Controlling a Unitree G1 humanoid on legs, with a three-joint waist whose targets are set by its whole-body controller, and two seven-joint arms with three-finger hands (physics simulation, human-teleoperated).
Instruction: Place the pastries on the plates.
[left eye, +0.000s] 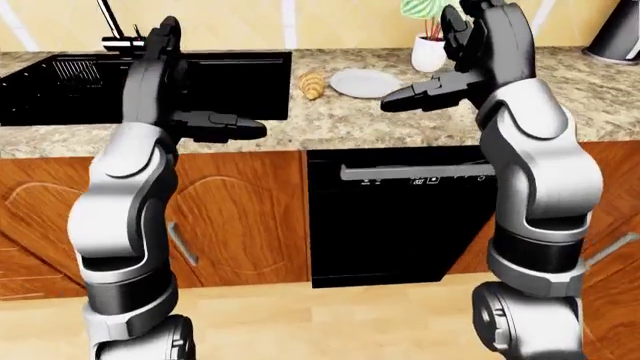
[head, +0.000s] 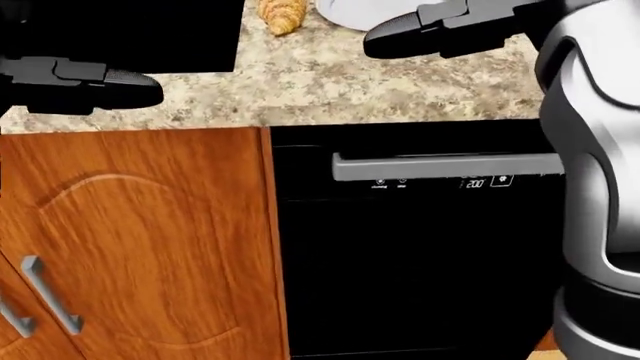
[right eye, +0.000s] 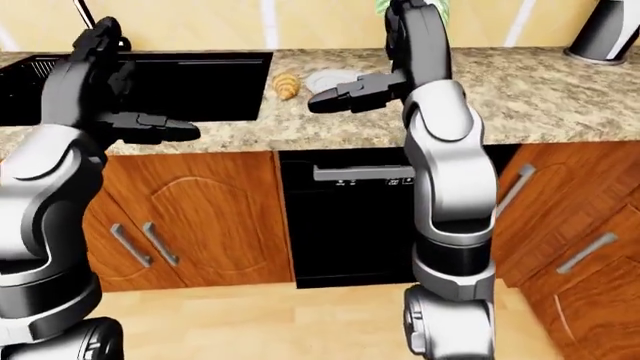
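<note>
— Pastry first: where is it?
— One croissant (left eye: 312, 84) lies on the granite tabletop (left eye: 400, 124), near the top of the left-eye view, just right of the black sink (left eye: 120, 86). A white plate (left eye: 363, 82) sits just beside it on its right, not touching it as far as I can tell.
— And the hands?
— Both are raised over the tabletop's near edge. The left hand (left eye: 205, 124) is at the left, fingers stretched out straight, holding nothing. The right hand (left eye: 440, 94) hangs near the plate, fingers likewise spread and extended, also holding nothing.
— Anything else around?
— A potted plant (left eye: 430, 37) in a white pot stands beyond the plate. Below the tabletop are wooden cabinet doors (head: 140, 240) and a black dishwasher (head: 420, 247) with a grey handle.
</note>
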